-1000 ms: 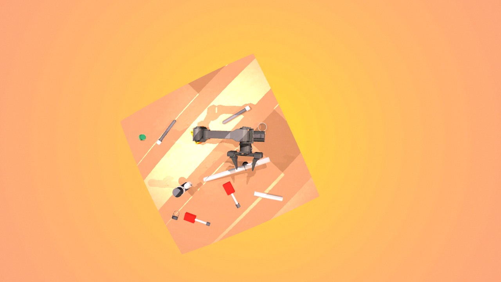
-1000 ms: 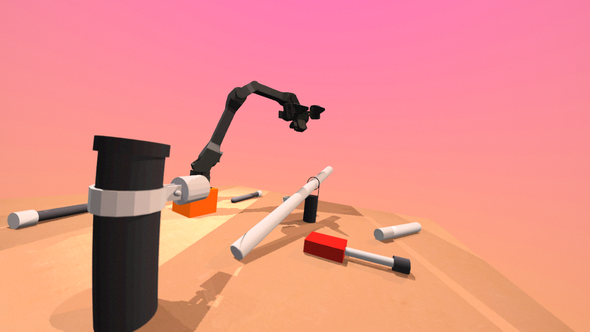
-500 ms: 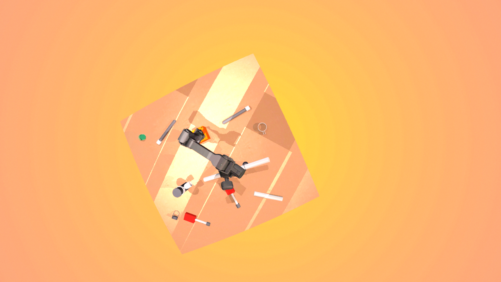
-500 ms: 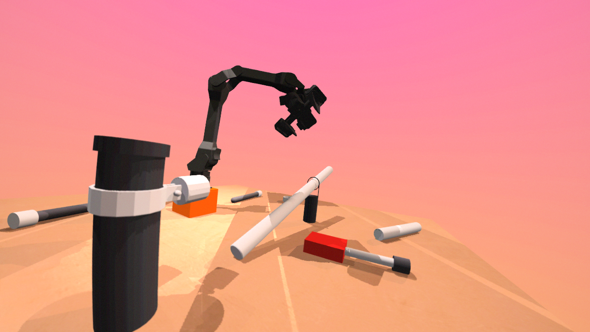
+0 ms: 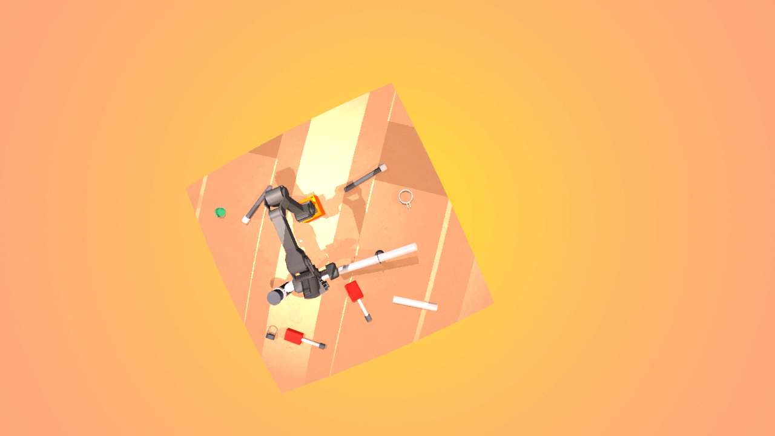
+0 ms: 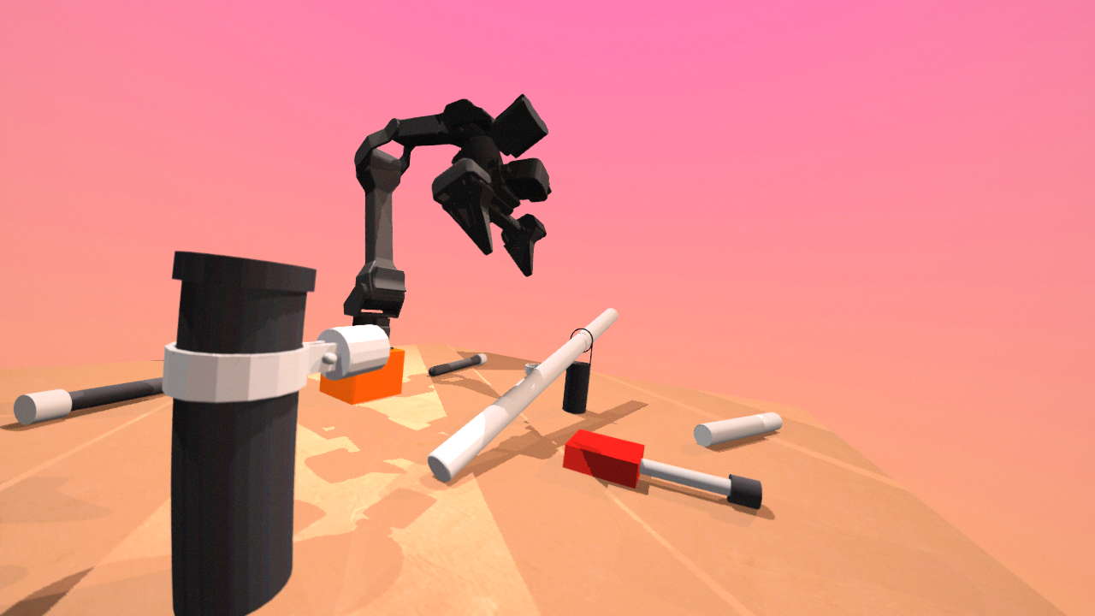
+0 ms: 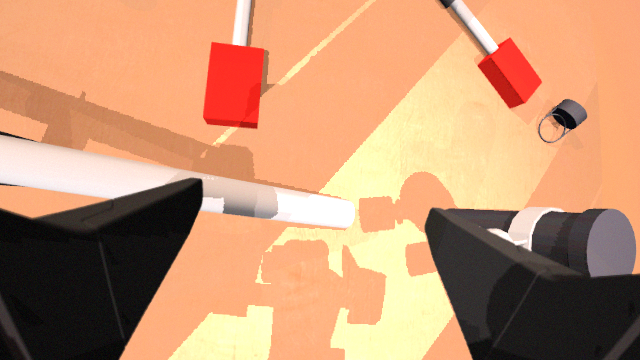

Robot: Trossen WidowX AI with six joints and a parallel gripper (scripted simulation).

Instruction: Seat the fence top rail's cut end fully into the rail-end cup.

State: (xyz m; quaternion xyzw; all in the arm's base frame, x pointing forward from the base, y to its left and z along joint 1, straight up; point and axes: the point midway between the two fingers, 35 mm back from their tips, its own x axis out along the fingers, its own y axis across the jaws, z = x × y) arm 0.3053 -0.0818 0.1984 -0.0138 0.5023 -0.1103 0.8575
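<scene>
The white top rail (image 5: 392,254) (image 6: 528,382) (image 7: 100,170) passes through the black loop (image 6: 582,329) on the small dark post (image 6: 576,387) and slopes down. Its near end is low, at or near the table, apart from the cup. The white rail-end cup (image 6: 364,351) hangs on the brace band (image 6: 229,374) (image 7: 522,225), high on the big post (image 5: 274,296) (image 6: 233,490) (image 7: 611,243), below its cap. My gripper (image 6: 509,263) (image 7: 318,204) is open and empty, high above the rail. Its right finger partly hides the cup in the wrist view.
A red block (image 5: 353,290) (image 6: 600,459) (image 7: 233,85) with a rod lies beside the rail; another red block (image 5: 293,336) (image 7: 510,72) lies near a small loop cap (image 5: 270,336) (image 7: 571,114). A short white tube (image 5: 414,303) (image 6: 738,429) and dark rods (image 5: 364,178) (image 5: 257,204) lie farther off.
</scene>
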